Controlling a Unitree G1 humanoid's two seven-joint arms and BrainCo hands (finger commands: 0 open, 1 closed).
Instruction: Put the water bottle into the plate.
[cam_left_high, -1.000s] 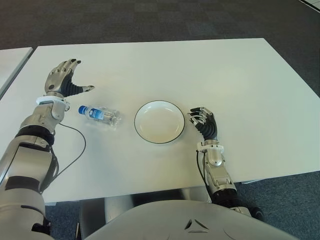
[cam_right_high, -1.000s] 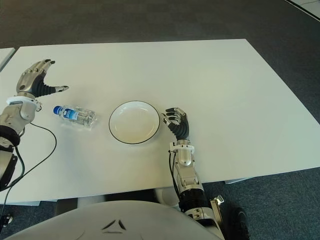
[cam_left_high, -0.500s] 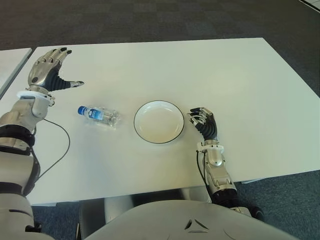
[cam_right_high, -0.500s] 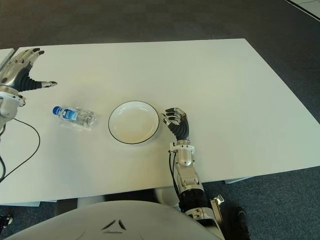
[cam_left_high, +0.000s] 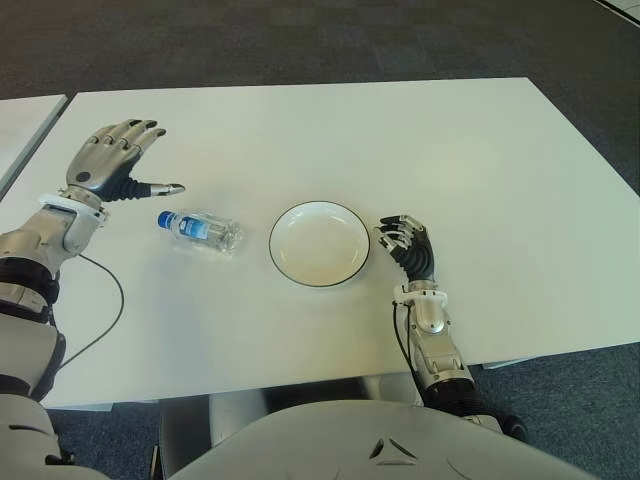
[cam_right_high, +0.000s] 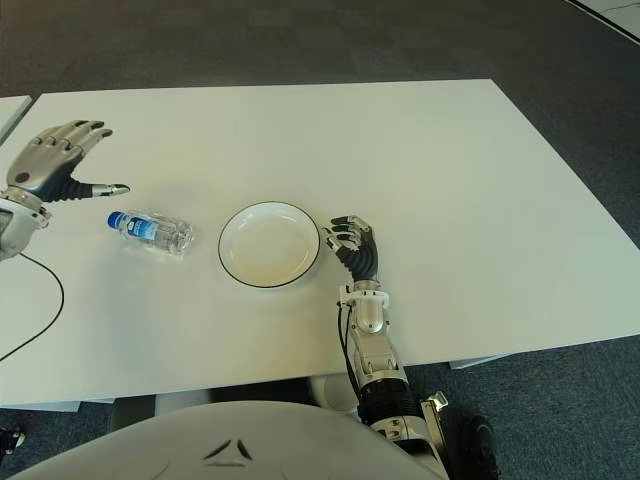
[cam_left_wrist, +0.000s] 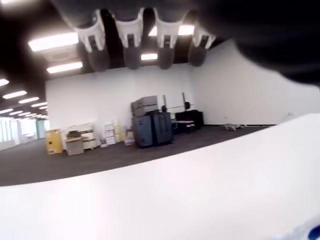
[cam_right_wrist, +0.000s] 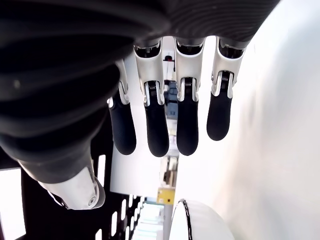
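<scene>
The left hand (cam_left_high: 112, 160) is hanging in the air over the left side of the counter (cam_left_high: 480, 170). Its fingers (cam_left_high: 138, 130) are spreading wide and its thumb is sticking out straight. It is holding nothing. The left arm is reaching in from the left edge.

The right hand (cam_left_high: 407, 243) is sitting near the middle of the counter. Its fingers (cam_right_wrist: 156, 134) are curling a little and holding nothing. The right arm is coming up from the front edge.
</scene>
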